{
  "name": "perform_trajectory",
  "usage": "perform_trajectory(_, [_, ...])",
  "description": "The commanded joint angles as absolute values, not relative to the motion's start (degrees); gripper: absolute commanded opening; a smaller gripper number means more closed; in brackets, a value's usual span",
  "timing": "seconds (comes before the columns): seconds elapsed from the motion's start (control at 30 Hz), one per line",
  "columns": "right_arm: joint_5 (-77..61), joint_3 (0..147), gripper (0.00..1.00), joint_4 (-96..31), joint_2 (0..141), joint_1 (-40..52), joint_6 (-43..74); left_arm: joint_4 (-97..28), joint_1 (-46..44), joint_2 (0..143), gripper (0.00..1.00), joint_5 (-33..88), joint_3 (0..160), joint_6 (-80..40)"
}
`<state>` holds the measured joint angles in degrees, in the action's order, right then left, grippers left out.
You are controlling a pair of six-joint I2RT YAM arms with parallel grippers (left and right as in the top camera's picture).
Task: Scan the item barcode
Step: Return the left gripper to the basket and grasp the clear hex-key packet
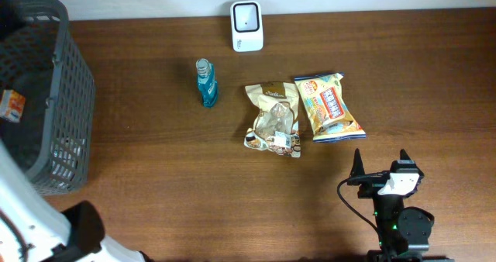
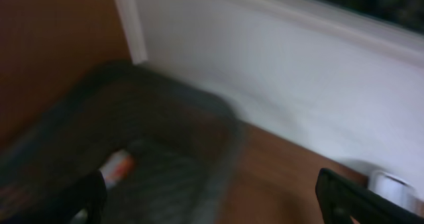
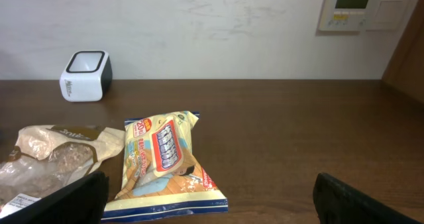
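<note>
Scanner [image 1: 247,25]: white, stands at the far edge of the tabletop [image 1: 155,177], about centre, and shows again at far left in the right wrist view. Teal bottle [image 1: 206,82]: sits near-left of the scanner, apart from everything else; upright or lying, cannot tell. Brown snack bag [image 1: 273,118]: lies flat at mid-tabletop, with a white label patch at its near end. Yellow snack bag [image 1: 328,105]: lies flat just right of the brown one; touching or merely beside it, cannot tell. Grey mesh basket [image 1: 77,99]: stands at far left and holds one small orange-and-white item [image 1: 11,105] on its floor. Left jaws: spread wide and empty, hang above the basket in the blurred left wrist view, with the orange item below them. Right jaws: spread wide and empty, sit over the near right of the tabletop, faced toward the two bags and well short of both. Progress, as judged: nothing gripped and nothing at the scanner, hence no scan under way. Possibly one item finished with, going by the basket's content, though without proof of a scan. Left to do, as judged: three items on the tabletop, each wanting pick-up, barcode turned to the scanner, then set-down. Barcode positions: hinted at only by the white label on the brown bag, too small to confirm.
</note>
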<state>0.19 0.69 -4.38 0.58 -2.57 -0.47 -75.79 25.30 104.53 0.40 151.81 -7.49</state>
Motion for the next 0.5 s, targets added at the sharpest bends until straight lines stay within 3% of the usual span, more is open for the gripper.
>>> perform_trajectory(0.0, [0.67,0.32,0.98,-4.71,0.21,-2.26,-0.6,-78.91,34.3,108.31,0.92,0.16,151.74,-6.59])
perform_trajectory(0.17, [0.69,0.32,0.98,-4.71,0.21,-2.26,-0.6,-85.58,41.71,114.67,0.97,0.16,151.63,-6.42])
perform_trajectory(0.47, [0.67,0.32,0.98,-4.71,0.21,-2.26,-0.6,-83.2,41.95,118.32,0.95,2.55,135.39,9.26])
